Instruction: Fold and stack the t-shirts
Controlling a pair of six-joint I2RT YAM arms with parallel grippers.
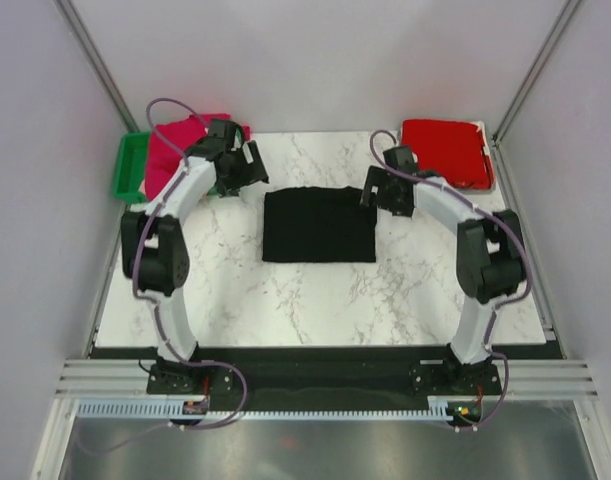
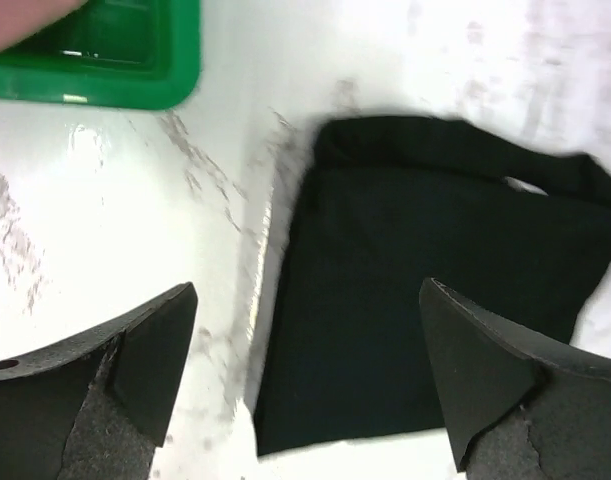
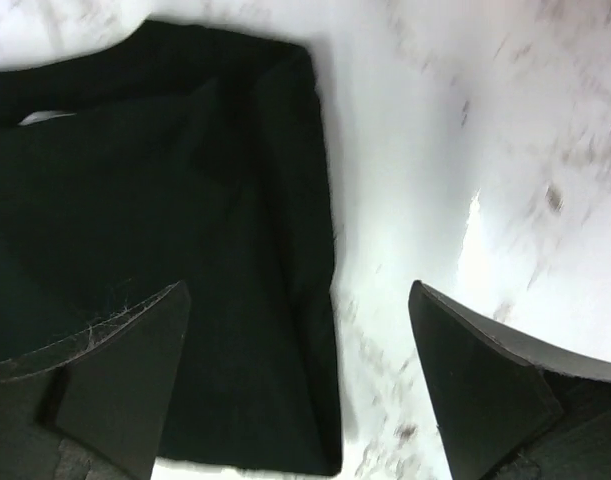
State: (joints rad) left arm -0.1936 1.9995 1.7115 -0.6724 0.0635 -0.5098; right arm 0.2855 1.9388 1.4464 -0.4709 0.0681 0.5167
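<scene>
Found black t-shirt [image 1: 318, 225] folded flat on surface [image 1: 285, 300], midway between left pincer [image 2: 307, 288] and right pincer [image 3: 299, 285], partly beneath each; noted both pincers spread wide, gripping nothing.

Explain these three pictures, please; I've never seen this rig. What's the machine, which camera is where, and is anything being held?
Two robot arms stand at the near edge of a table. One picture looks down from above and behind them; the other two come from a camera on each wrist. A folded black t-shirt lies mid-table, a red t-shirt far right, a magenta t-shirt by a green bin far left. The left hand and right hand hover over the black shirt's sides, both open, holding nothing.
</scene>
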